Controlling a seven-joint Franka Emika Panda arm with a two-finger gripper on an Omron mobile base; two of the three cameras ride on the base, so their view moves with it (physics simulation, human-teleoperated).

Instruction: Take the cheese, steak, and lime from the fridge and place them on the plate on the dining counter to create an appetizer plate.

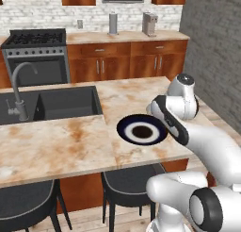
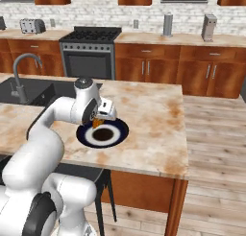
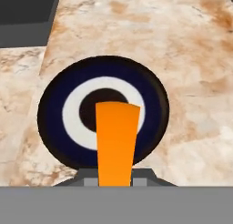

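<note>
My gripper (image 2: 99, 121) is shut on the cheese (image 3: 116, 141), an orange wedge that hangs just above the plate (image 3: 50, 109). The plate (image 2: 115, 134) has a dark navy rim, a white ring and a dark centre with nothing on it. It lies on the beige-and-rust dining counter (image 2: 153, 120), near the front edge. In the left base view my arm's wrist covers the plate's (image 1: 136, 130) right side. The cheese (image 2: 97, 123) shows as a small orange tip under the hand. The steak, the lime and the fridge are out of view.
The dark sink (image 1: 61, 103) with its curved grey faucet (image 1: 19, 89) is set in the counter left of the plate. Two dark stools (image 1: 127, 181) stand under the front edge. A stove (image 2: 91, 50) and wooden cabinets line the back wall.
</note>
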